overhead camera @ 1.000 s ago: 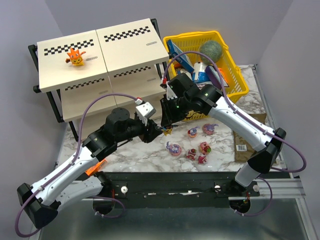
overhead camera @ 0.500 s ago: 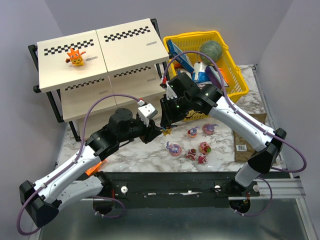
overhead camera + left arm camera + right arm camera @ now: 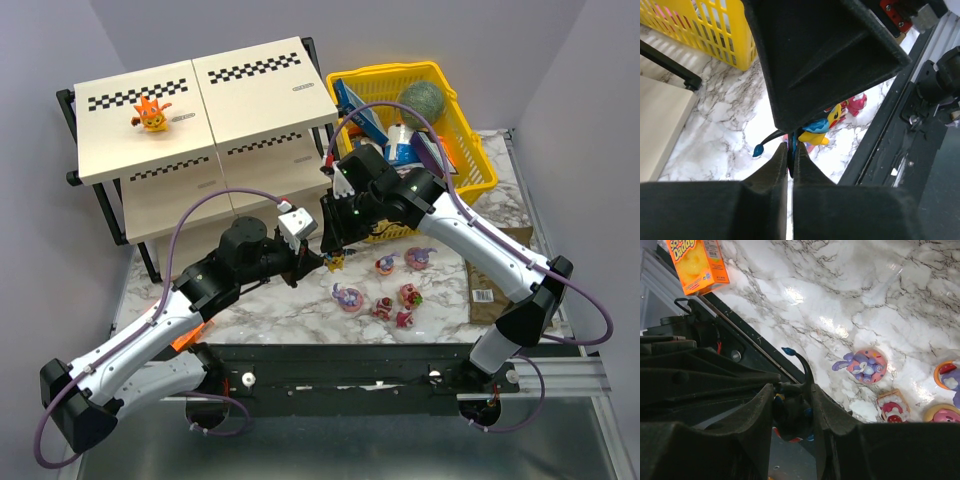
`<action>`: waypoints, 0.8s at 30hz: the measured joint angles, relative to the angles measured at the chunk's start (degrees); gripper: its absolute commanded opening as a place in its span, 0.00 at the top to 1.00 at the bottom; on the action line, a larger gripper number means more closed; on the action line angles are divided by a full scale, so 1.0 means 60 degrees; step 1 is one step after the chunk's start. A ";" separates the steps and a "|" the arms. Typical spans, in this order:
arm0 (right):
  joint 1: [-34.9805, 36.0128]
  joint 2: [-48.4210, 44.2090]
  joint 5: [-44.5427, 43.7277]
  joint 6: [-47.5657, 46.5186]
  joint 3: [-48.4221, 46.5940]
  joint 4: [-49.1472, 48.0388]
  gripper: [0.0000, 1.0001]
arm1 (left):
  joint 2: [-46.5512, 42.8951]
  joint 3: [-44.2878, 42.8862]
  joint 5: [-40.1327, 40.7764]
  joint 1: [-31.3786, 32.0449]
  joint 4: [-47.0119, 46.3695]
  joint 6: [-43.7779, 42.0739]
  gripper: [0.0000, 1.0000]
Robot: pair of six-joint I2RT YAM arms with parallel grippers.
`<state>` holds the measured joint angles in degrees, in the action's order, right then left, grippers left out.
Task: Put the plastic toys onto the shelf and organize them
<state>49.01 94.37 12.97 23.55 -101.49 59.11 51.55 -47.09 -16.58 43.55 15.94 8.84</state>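
Two claws, one toy: we saw a handover in mid-air above the table.
Shelf [image 3: 250, 100]: well away from both claws, up-left; one orange figurine [image 3: 152, 116] stood on its top tier.
Right gripper [image 3: 792, 407]: narrowed on the black-and-yellow winged toy [image 3: 820, 131].
Left gripper [image 3: 790, 155]: nearly shut, pinching the same toy's dark edge.
Next move, we judged: right claw lets go, left stays over the table.
Toy's axis: tail [image 3: 799, 360] curved away from the right claw's tips; body's long axis we could not tell.
Loose figurines [image 3: 385, 295]: on the marble just right of the claws.
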 measured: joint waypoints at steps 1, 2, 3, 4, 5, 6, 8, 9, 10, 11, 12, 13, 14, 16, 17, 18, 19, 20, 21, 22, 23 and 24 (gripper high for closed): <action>0.0000 0.0000 0.0000 0.0004 0.0004 0.0004 0.82 | 0.0000 0.0004 -0.0004 0.0015 0.0000 -0.0004 1.00; 0.0000 0.0000 0.0000 0.0004 0.0007 0.0004 0.81 | 0.0000 0.0007 -0.0007 0.0022 -0.0004 -0.0004 1.00; 0.0000 0.0000 -0.0004 0.0000 0.0007 0.0000 0.80 | 0.0000 0.0015 -0.0004 0.0022 -0.0011 -0.0007 1.00; 0.0000 0.0000 -0.0004 0.0000 0.0015 -0.0011 0.77 | 0.0000 0.0015 -0.0004 0.0022 -0.0015 -0.0004 1.00; 0.0000 0.0000 -0.0004 0.0004 0.0018 -0.0007 0.74 | 0.0000 0.0015 -0.0004 0.0022 -0.0015 -0.0004 1.00; 0.0000 -0.0004 -0.0007 0.0004 0.0018 -0.0007 0.71 | 0.0000 0.0015 -0.0004 0.0022 -0.0018 -0.0004 1.00; 0.0000 -0.0033 -0.0022 0.0004 0.0018 -0.0011 0.62 | 0.0000 0.0015 -0.0004 0.0022 -0.0051 -0.0011 1.00; -0.0004 -0.0055 -0.0044 0.0004 0.0018 -0.0015 0.59 | 0.0000 0.0015 -0.0004 0.0026 -0.0080 -0.0018 1.00; 0.0000 -0.0080 -0.0076 0.0007 0.0022 -0.0025 0.51 | -0.0004 0.0015 -0.0004 0.0022 -0.0109 -0.0051 1.00; 0.0000 -0.0113 -0.0106 0.0018 0.0029 -0.0040 0.47 | -0.0007 0.0015 -0.0004 0.0026 -0.0138 -0.0069 1.00; 0.0000 -0.0149 -0.0135 0.0047 0.0036 -0.0066 0.43 | -0.0022 0.0015 -0.0004 0.0026 -0.0160 -0.0106 1.00; 0.0000 -0.0204 -0.0182 0.0069 0.0051 -0.0098 0.39 | -0.0040 0.0015 0.0007 0.0033 -0.0157 -0.0131 1.00; 0.0000 -0.0284 -0.0237 0.0084 0.0084 -0.0157 0.36 | -0.0058 0.0015 0.0011 0.0033 -0.0142 -0.0186 1.00; 0.0000 -0.0517 -0.0364 0.0138 0.0222 -0.0346 0.30 | -0.0076 0.0011 0.0011 0.0033 -0.0135 -0.0288 1.00; 0.0000 -0.0645 -0.0433 0.0168 0.0273 -0.0423 0.29 | -0.0084 -0.0007 0.0011 0.0033 -0.0091 -0.0350 1.00; 0.0000 -0.0754 -0.0521 0.0219 0.0284 -0.0470 0.27 | -0.0084 -0.0040 0.0011 0.0033 -0.0051 -0.0419 1.00; 0.0000 -0.0845 -0.0594 0.0248 0.0284 -0.0535 0.24 | -0.0084 -0.0066 0.0011 0.0033 -0.0004 -0.0474 1.00; 0.0000 -0.0925 -0.0681 0.0302 0.0284 -0.0627 0.23 | -0.0084 -0.0120 0.0007 0.0033 0.0047 -0.0532 1.00; 0.0000 -0.0991 -0.0776 0.0339 0.0280 -0.0707 0.21 | -0.0084 -0.0175 0.0007 0.0033 0.0080 -0.0583 1.00; 0.0000 -0.1045 -0.0863 0.0368 0.0280 -0.0772 0.18 | -0.0091 -0.0229 0.0011 0.0033 0.0080 -0.0627 1.00; 0.0000 -0.1100 -0.0951 0.0423 0.0284 -0.0845 0.17 | -0.0102 -0.0273 0.0011 0.0033 0.0080 -0.0659 1.00; 0.0000 -0.1151 -0.1056 0.0477 0.0284 -0.0922 0.16 | -0.0113 -0.0317 0.0015 0.0033 0.0084 -0.0707 1.00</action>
<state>49.01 87.46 6.63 26.41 -99.79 53.58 50.87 -48.99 -16.49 43.75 16.45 4.60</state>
